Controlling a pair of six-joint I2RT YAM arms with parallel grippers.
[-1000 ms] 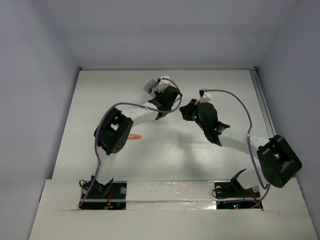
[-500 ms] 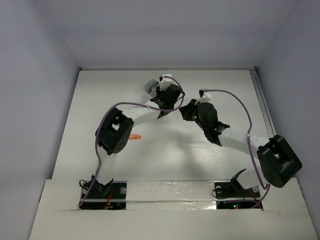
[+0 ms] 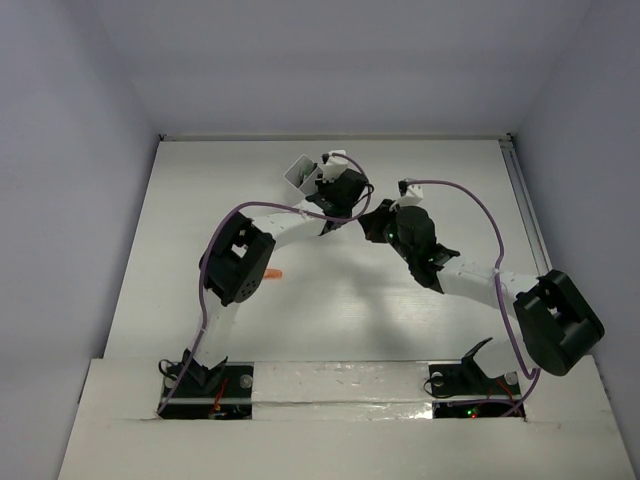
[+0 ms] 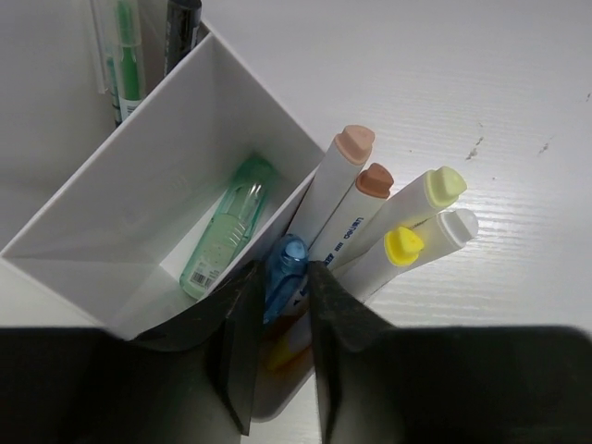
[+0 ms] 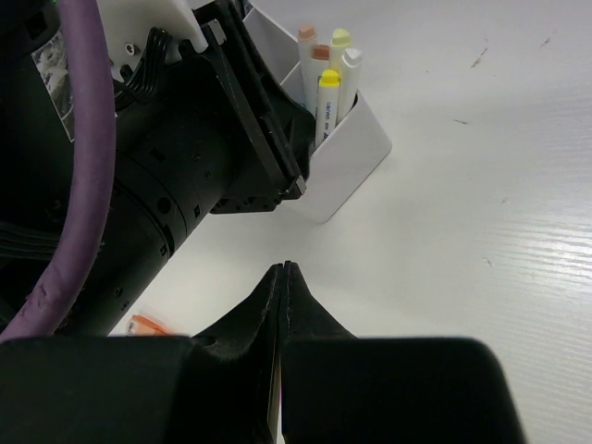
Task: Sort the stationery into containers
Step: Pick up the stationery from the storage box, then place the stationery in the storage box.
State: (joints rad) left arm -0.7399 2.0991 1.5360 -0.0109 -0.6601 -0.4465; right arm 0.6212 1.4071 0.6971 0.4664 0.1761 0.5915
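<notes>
Now left tool (image 4: 285,271) straddles blue piece (image 4: 291,252) in box (image 4: 185,139), grip unclear; withdraw straight up, sparing pens (image 4: 356,199). Right tool (image 5: 281,270) clenched, empty.

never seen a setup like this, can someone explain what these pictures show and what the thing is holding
Two robot arms are bolted at a table's near edge, each ending in a two-finger gripper. One picture looks down from above and behind them; the other two come from a camera on each wrist. On the table stands a white box with three compartments: markers in one, a green piece in the middle, two pens in the far one. An orange piece lies loose. The left gripper has its fingers either side of a blue piece; whether it grips it is unclear. The right gripper is shut and empty.
</notes>
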